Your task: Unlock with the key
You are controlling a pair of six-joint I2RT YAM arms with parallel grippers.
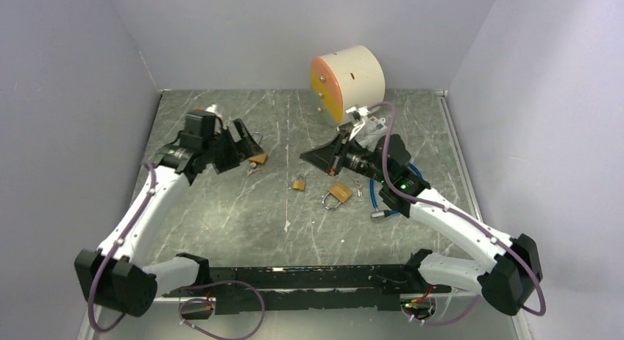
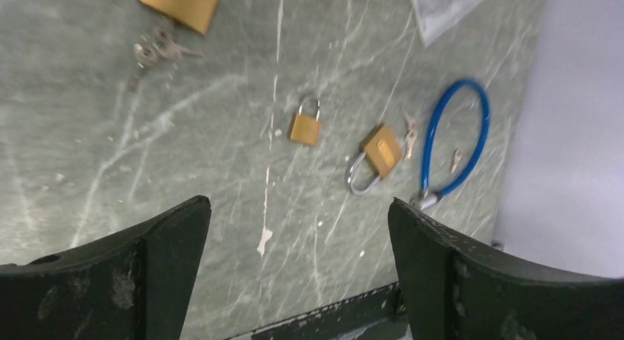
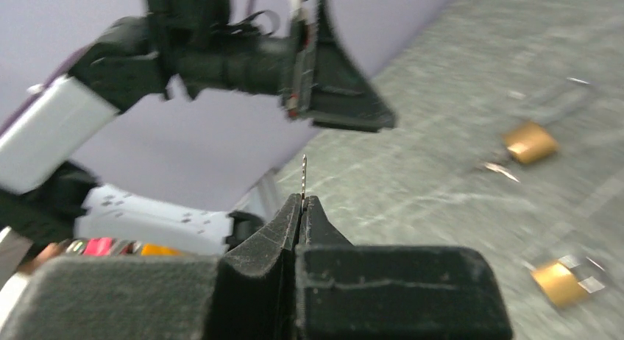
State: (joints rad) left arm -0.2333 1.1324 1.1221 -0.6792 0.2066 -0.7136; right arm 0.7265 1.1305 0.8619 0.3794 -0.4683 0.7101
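Right wrist view gives me the key (image 3: 304, 174), a thin blade standing out of the right pincer (image 3: 302, 205), which is clamped tight on it. My left pincer (image 2: 294, 207) gapes wide and holds nothing. The large padlock (image 1: 257, 157) lies on the worktop (image 1: 221, 207) just beside it, with a small padlock (image 1: 299, 183) nearer the middle. I judge the left should grip the small body firmly, keyhole facing right. Then I line up the blade and feed it slowly.
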